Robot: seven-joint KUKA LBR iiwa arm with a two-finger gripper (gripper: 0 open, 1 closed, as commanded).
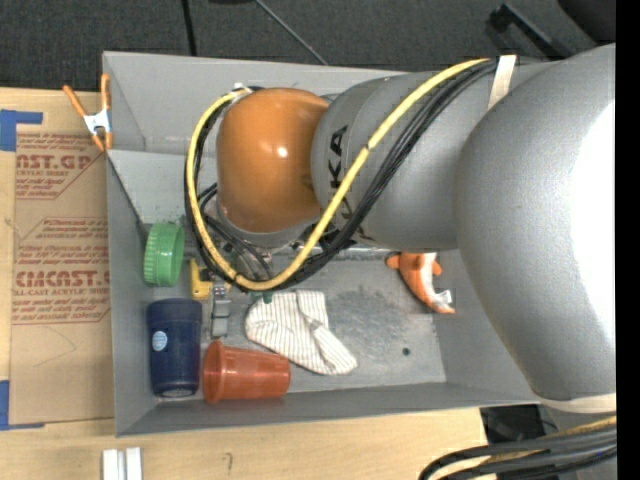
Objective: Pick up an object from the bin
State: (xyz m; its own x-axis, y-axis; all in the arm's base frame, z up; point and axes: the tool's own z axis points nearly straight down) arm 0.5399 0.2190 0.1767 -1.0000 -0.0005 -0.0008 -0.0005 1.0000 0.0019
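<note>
Covering most of hand (214,300), orange cover (268,158) (open or shut: cannot tell); striped cloth (300,333) probably nearest.

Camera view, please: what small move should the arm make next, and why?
Probably a short shift toward the white striped cloth, then down. The orange wrist cover hangs over the bin's left half, and the cloth lies crumpled just beside it on bare floor, apart from the green round cap.
</note>
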